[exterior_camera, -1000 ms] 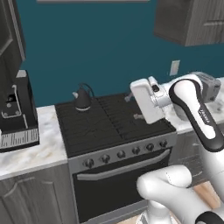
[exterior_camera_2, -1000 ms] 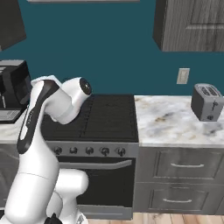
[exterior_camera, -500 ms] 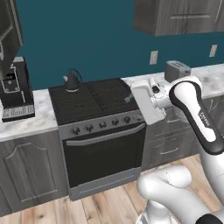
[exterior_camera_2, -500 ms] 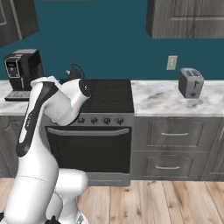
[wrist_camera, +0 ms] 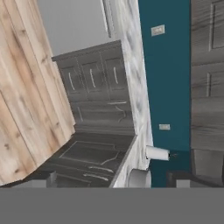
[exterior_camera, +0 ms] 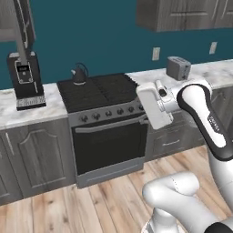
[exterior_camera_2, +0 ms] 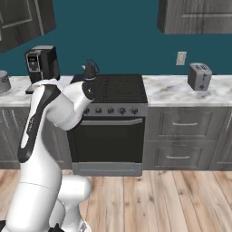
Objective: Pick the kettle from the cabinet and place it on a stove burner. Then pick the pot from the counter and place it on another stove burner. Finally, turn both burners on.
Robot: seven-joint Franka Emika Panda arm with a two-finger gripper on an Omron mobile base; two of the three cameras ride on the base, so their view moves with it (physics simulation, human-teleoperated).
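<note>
- The kettle (exterior_camera: 79, 75) stands upright on the back left burner of the stove (exterior_camera: 98, 91), near the cooktop's rear left corner; from the right base view the kettle (exterior_camera_2: 89, 71) shows just behind the arm's elbow, at that same back corner.
- The other stove burners (exterior_camera_2: 122, 88) carry nothing, and the row of dark knobs (exterior_camera: 109, 113) runs along the front edge above the oven door.
- The pot (exterior_camera_2: 3, 81) sits on the counter (exterior_camera_2: 13, 86) at its far left end, well apart from the stove, with the black coffee machine (exterior_camera_2: 42, 63) between the two.
- In the left base view the coffee machine (exterior_camera: 26, 79) stands on the counter stretch left of the stove, close to the wall.
- A toaster (exterior_camera: 178, 68) stands on the counter to the right of the stove, towards the back edge; the same toaster (exterior_camera_2: 199, 76) sits below a wall socket (exterior_camera_2: 181, 58).
- The arm is folded in front of the stove's right front corner, its white hand (exterior_camera: 154, 105) level with the oven's edge and turned away to the left.
- The gripper's fingers show at the bottom of the hand view; it stands wide open with nothing held.
- The hand view is rolled sideways and shows grey cabinet fronts (wrist_camera: 94, 83), a strip of marble counter (wrist_camera: 133, 87), teal wall and wood floor (wrist_camera: 26, 96).
</note>
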